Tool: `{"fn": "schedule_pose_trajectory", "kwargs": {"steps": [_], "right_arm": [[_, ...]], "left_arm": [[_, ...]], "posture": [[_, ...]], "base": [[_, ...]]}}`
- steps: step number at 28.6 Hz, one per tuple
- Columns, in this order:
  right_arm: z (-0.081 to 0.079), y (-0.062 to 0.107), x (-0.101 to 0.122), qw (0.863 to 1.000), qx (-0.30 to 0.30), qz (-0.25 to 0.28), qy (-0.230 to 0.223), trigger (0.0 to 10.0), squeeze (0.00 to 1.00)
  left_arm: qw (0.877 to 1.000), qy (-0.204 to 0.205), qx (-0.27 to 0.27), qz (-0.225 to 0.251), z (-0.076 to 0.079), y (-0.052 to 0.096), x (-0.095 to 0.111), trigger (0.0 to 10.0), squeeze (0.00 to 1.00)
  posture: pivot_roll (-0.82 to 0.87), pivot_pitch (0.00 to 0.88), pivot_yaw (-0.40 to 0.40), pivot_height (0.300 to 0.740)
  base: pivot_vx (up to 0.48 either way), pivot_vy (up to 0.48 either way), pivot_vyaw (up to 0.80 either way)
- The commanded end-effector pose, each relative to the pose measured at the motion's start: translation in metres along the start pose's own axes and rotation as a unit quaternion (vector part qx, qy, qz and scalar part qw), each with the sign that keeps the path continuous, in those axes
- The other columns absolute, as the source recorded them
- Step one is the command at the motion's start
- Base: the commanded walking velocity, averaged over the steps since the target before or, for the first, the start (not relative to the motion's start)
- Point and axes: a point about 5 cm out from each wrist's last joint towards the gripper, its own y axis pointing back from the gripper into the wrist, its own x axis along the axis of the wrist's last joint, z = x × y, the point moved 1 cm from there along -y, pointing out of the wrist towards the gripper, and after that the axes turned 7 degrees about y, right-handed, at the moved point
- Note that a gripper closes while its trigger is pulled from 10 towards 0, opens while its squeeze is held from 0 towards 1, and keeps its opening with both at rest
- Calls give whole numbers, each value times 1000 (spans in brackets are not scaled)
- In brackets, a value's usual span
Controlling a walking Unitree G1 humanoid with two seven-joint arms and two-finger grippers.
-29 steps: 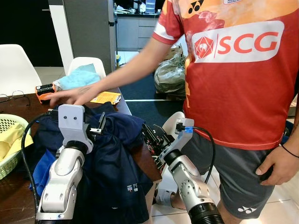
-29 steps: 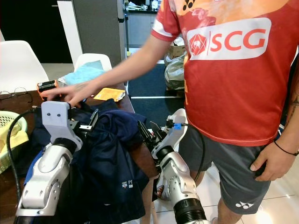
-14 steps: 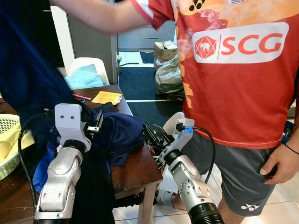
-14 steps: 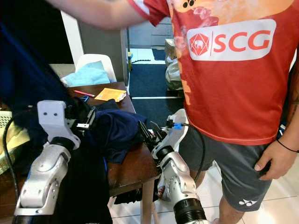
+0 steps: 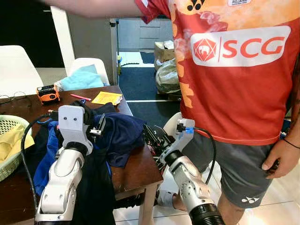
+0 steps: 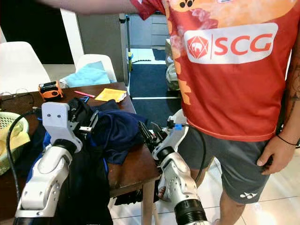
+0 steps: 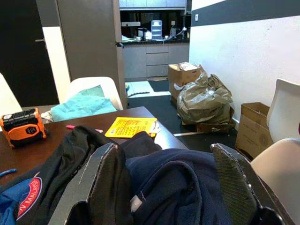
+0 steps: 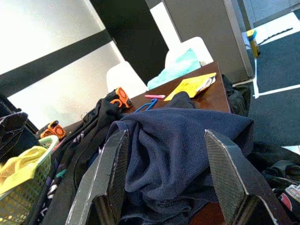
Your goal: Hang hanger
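Note:
A heap of dark navy and black clothes (image 5: pixel 117 133) lies on the brown wooden table (image 5: pixel 136 171). My left gripper (image 5: pixel 100 125) hovers just over the heap, open; in the left wrist view its fingers (image 7: pixel 105 171) stand wide apart above the navy cloth (image 7: pixel 178 183). My right gripper (image 5: pixel 151 135) is at the table's right edge, open, pointing at the navy garment (image 8: pixel 173 145) and holding nothing. A person in a red shirt (image 5: pixel 234 70) stands close on the right, one arm (image 5: pixel 93 7) stretched across the top of the view.
A green basket (image 5: pixel 7 125) with yellow cloth sits at the table's left. An orange tape measure (image 5: pixel 48 93), a pink pen and a yellow paper (image 5: pixel 107 98) lie at the back. White chairs (image 5: pixel 86 65) stand behind. The person blocks the right side.
The person's hand left the heap and lifted a dark garment up and out of view. The heap is smaller and the table's front right corner is bare. My arms barely moved.

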Motion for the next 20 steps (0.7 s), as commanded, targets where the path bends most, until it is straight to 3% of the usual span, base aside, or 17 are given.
{"fn": "schedule_pose_trajectory", "kwargs": {"steps": [1, 20], "right_arm": [[-4, 1, -3, 1000, -9, 5, -17, 10000, 0], [-2, -1, -1, 1000, -4, 6, -16, 10000, 0]], "left_arm": [[1000, -13, -13, -13, 1, 0, -4, 10000, 0], [999, -17, -24, -19, 4, -1, -6, 10000, 0]], "posture": [[162, 0, -16, 740], [171, 3, -16, 740]], "base": [[0, 0, 0], [0, 0, 0]]}}
